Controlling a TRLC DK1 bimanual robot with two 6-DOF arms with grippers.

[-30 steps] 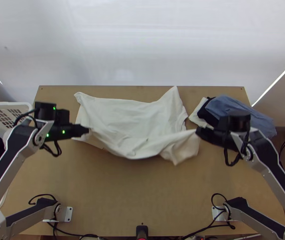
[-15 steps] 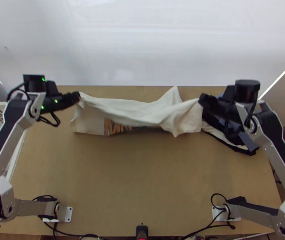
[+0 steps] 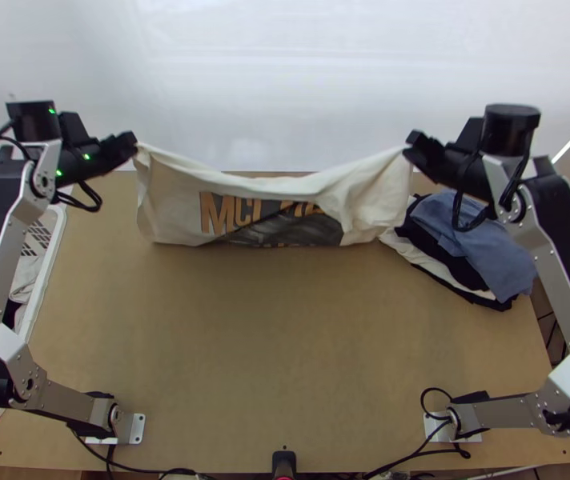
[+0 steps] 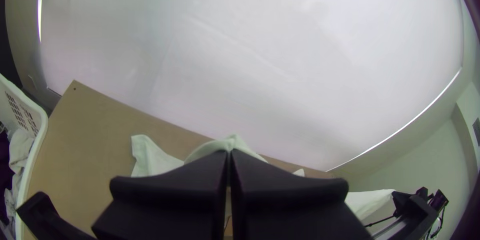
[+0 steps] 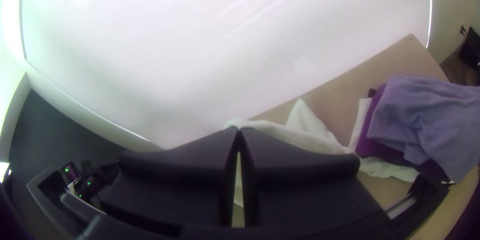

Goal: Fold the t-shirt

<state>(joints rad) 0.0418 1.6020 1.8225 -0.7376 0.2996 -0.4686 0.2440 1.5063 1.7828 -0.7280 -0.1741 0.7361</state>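
Note:
The white t-shirt hangs stretched between both grippers above the table's far part, its printed side facing the near edge and its top edge sagging. At its left corner my left gripper is shut on the cloth; my right gripper is shut on the opposite corner. The left wrist view has white cloth beyond the closed left gripper. In the right wrist view, cloth runs from the tips of the right gripper.
A pile of blue, black and white clothes lies at the table's right side, close to the shirt. A white laundry basket with clothes in it stands at the left edge. Bare table stretches between the arm bases.
Both grippers have moved up the picture and apart, holding the shirt. The cloth has gone from lying mostly spread with a lifted near edge to hanging taut, its print now exposed.

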